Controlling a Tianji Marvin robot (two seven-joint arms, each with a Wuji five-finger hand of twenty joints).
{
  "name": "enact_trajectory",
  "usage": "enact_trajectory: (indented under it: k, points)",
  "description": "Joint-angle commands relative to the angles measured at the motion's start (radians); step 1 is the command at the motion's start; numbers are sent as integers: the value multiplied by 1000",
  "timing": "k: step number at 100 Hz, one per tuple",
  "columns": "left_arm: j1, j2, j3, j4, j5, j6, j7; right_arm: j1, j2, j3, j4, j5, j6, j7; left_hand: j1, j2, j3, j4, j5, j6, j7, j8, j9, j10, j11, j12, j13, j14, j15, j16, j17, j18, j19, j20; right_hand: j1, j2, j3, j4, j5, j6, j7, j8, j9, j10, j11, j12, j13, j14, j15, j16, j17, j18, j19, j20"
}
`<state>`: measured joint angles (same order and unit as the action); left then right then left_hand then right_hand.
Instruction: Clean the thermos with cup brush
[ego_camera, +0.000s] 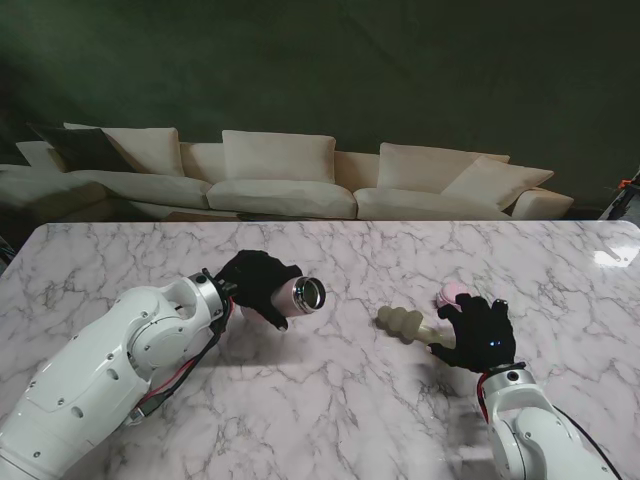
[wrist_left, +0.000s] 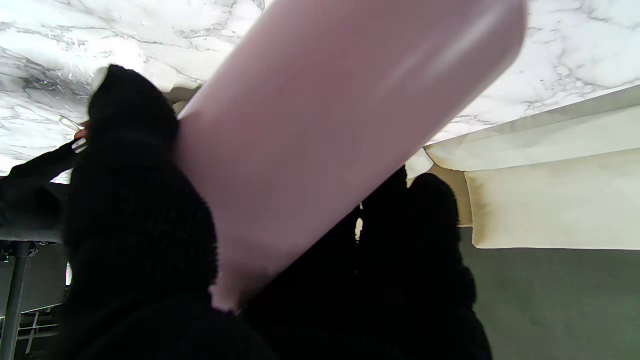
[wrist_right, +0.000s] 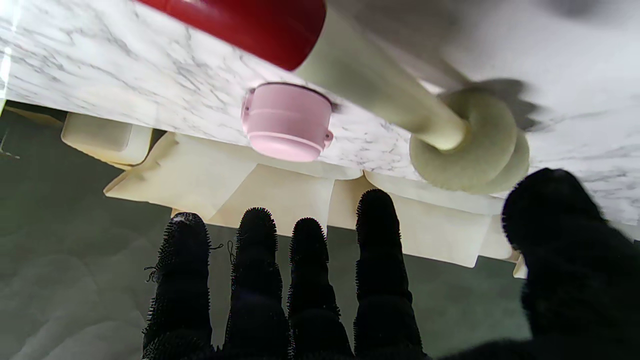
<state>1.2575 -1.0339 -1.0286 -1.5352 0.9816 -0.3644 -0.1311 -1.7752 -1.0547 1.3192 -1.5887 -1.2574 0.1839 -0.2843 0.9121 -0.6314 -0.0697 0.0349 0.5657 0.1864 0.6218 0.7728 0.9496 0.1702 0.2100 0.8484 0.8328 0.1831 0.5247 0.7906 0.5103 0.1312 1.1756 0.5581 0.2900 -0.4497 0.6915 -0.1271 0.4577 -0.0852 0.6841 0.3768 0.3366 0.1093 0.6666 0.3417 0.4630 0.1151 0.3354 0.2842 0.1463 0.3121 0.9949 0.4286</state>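
My left hand (ego_camera: 258, 283) grips the pink thermos (ego_camera: 297, 295), mouth toward the cup brush (ego_camera: 405, 324). My right hand (ego_camera: 482, 333), fingers spread, hovers over the brush handle.

Right hand (wrist_right: 360, 300) fingers spread, empty; cup brush (wrist_right: 470, 145) sponge head beside pink lid (wrist_right: 287, 122) on marble table (wrist_right: 125, 75).

Marble table (ego_camera: 330, 400) (brush (ego_camera: 402, 323), lid (ego_camera: 450, 294))

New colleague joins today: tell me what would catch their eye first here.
The pink thermos, gripped in the black-gloved left hand above the marble table, open mouth facing right. On the right, the right hand hovers open over the cup brush, beside a pink lid.
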Motion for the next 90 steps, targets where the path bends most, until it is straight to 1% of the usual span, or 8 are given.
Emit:
enact_trajectory:
  k: [1,13,28,62,78,88,89,90]
  points:
    - [-3,2,2,-8,1,-2,-16,4,-2,-17,25,1,22,15,193,244,570,67,111,-176,167,52,99,-67,151,34,48,19,81,26,2,-39,41,27,-28,19,-10,27,13,-2,4,19,-2,21,28,12,11,16,13,16,-7,34,10,14]
    - [-3,2,2,-8,2,-3,-18,23,1,-38,49,-7,53,32,193,244,571,67,110,-176,168,52,99,-67,152,33,48,19,81,26,1,-39,41,27,-32,29,-13,26,-3,5,-8,19,-16,25,20,8,-3,18,11,16,-9,30,11,14]
    - [-3,2,1,-8,1,-2,-18,57,-2,-66,93,14,86,20,193,245,572,66,110,-175,167,52,98,-66,153,32,47,20,81,26,1,-38,42,27,-26,34,-15,27,-16,7,-15,21,-32,28,15,4,-11,17,13,16,-12,25,15,15]
    - [-8,2,7,-6,0,-2,-20,114,0,-126,155,39,128,45,192,246,571,64,110,-176,168,52,98,-67,156,31,48,19,82,26,0,-39,44,28,7,75,-11,28,6,-9,-3,31,-35,28,13,-1,-14,16,23,18,-8,19,26,16]
    - [-8,2,7,-5,-3,-2,-22,125,-5,-143,167,70,151,54,193,247,571,64,111,-175,168,51,98,-66,157,30,49,20,83,26,-2,-39,44,28,49,77,3,33,53,-49,15,38,-29,25,12,-3,-12,16,29,18,-3,16,34,17]
    - [-8,2,7,-5,-3,-2,-22,130,-6,-150,170,78,160,61,192,247,570,64,110,-176,167,51,98,-67,158,29,49,20,83,26,-2,-39,45,29,103,77,38,36,104,-93,36,45,-20,25,9,-6,-7,14,33,18,3,15,39,18]
    - [-8,2,8,-5,-4,-2,-22,130,-6,-151,171,78,161,61,193,247,571,64,112,-176,168,52,98,-67,158,29,49,20,83,26,-2,-39,45,29,111,75,43,35,108,-99,37,45,-18,25,8,-6,-6,14,34,18,4,14,40,18]
    - [-8,2,8,-5,-4,-2,-22,131,-6,-152,172,79,162,60,192,247,571,64,112,-176,168,52,98,-66,158,29,49,20,83,26,-2,-39,45,29,120,72,48,19,112,-105,40,37,-14,24,6,-7,-4,14,34,17,4,15,41,17]
